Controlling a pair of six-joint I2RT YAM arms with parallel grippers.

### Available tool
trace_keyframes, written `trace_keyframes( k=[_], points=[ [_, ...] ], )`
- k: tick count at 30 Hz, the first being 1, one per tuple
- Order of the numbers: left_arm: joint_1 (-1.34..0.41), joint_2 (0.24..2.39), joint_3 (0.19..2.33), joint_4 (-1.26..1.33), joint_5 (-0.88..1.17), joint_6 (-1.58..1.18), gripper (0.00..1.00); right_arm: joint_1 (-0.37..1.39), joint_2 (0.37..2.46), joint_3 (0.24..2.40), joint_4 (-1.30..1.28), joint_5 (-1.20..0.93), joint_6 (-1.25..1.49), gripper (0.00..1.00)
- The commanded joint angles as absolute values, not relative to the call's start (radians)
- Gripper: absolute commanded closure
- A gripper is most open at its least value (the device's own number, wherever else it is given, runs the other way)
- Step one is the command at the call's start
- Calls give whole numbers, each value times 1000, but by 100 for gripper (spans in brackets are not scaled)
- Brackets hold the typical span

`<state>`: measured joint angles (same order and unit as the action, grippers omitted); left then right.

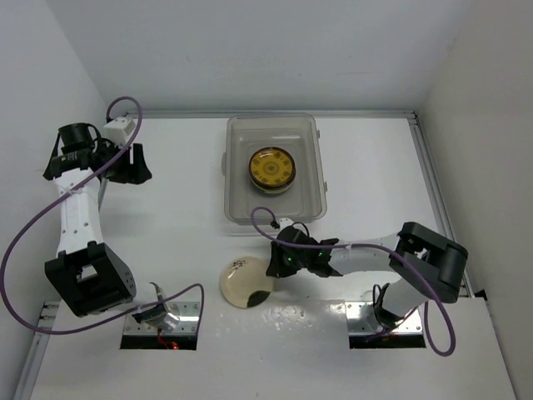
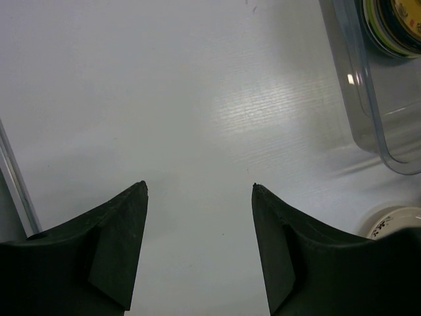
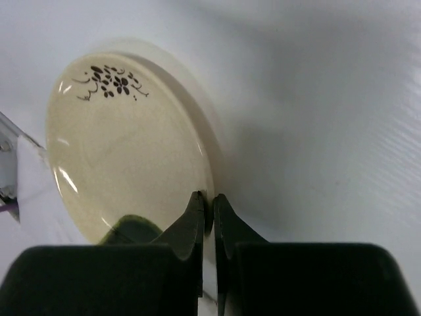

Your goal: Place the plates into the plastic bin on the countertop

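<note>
A cream plate with a dark blotch lies on the white countertop, just in front of the plastic bin. My right gripper is shut on its right rim; in the right wrist view the fingertips pinch the edge of the cream plate. A stack of plates with a yellow-brown patterned one on top sits inside the bin. My left gripper hangs open at the far left, over bare countertop. Its view catches the bin's corner, the stack and the cream plate's edge.
White walls close in the countertop on three sides, with a metal rail along the right edge. Purple cables loop from both arms. The arm bases stand on metal mounts at the near edge.
</note>
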<state>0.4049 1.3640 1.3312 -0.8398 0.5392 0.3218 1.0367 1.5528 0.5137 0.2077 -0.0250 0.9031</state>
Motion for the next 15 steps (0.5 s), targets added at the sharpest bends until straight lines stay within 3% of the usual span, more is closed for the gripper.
trace_keyframes(
  k=[1,5,8,15],
  points=[
    [426,1328,1328,-853,561,354,33,1074,1499,579,39,-12,820,100],
    [449,1328,1328,-853,561,364,33,1088,1407,787,-182,-21,663,100],
    [468,1338,1328,-853,561,364,33,1026,1367,984,-210,-69,615,100],
    [500,1367,1338,-853,561,364,33,593,1480,1233,-230,-132,636,100]
  ],
)
